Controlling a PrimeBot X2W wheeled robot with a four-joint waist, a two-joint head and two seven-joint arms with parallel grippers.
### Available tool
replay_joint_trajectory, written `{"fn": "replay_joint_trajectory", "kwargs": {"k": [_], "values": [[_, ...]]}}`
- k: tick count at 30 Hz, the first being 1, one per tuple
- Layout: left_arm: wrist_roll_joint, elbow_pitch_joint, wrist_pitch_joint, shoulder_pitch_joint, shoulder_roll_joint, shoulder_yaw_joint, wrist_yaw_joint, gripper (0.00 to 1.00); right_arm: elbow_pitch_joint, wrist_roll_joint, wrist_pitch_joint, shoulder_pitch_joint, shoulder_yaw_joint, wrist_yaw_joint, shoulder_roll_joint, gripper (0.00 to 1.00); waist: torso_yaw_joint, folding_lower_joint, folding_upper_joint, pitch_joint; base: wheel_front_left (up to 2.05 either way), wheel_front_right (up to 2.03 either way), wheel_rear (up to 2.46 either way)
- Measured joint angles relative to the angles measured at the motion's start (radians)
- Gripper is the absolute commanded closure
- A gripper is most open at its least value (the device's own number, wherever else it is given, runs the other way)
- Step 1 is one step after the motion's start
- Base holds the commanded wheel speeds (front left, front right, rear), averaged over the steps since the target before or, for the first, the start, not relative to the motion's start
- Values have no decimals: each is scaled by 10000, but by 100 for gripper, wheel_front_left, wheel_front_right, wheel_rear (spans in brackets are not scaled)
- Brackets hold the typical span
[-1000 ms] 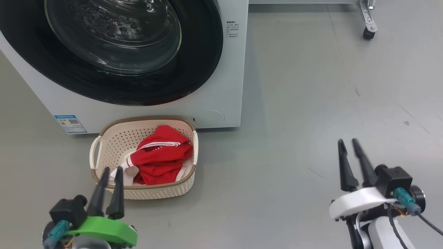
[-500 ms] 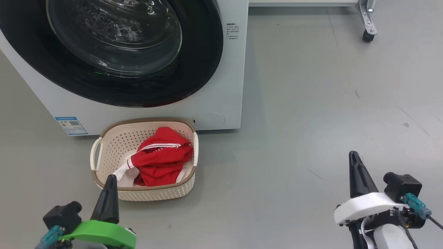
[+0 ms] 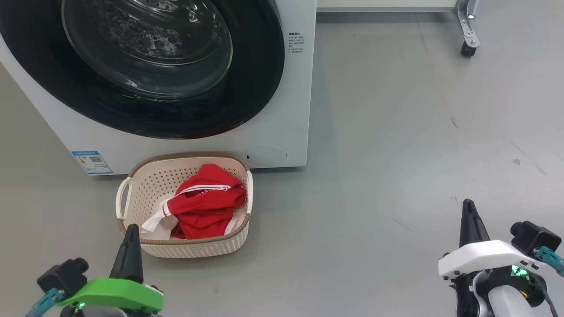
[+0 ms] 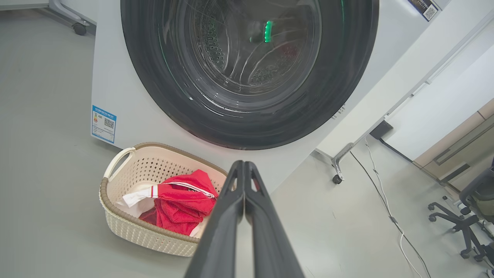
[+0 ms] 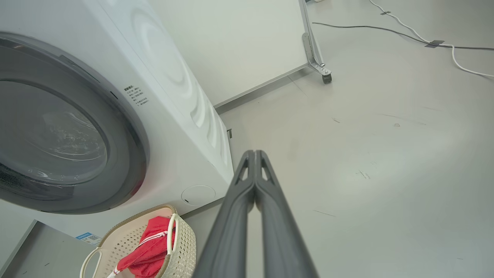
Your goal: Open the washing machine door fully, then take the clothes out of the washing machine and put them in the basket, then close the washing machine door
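Washing machine sits at upper left of the head view, white box on grey floor. Its door is shut, black rim flat against the front, and the glass bowl in the middle shows steel drum holes behind it in the left wrist view. No fabric seen through the glass. Blue label at the lower left corner of the front.

Basket is on the floor just in front of the machine base, below the door; cannot tell if it touches the machine. Clothes are inside it: red garment with white stripes bunched toward the right half, white fabric under it at left.

Left gripper at lower left, 2 fingers pressed together, pinching nothing, tip near the basket's front left rim but above it. Right gripper at lower right, fingers also pressed together and empty, well apart from basket and machine, over bare floor.

Caster wheel of a white frame at upper right. Cable on the floor and an office chair at the right of the left wrist view.
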Motion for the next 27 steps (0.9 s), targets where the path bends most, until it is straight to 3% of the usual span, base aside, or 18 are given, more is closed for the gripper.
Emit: {"fn": "replay_joint_trajectory", "kwargs": {"k": [27], "values": [[-3087,-19,930,-3,10,491,0,100,42,3544,940,-35,-704,441,23,100,14,0,0,-176,0,0,0]]}}
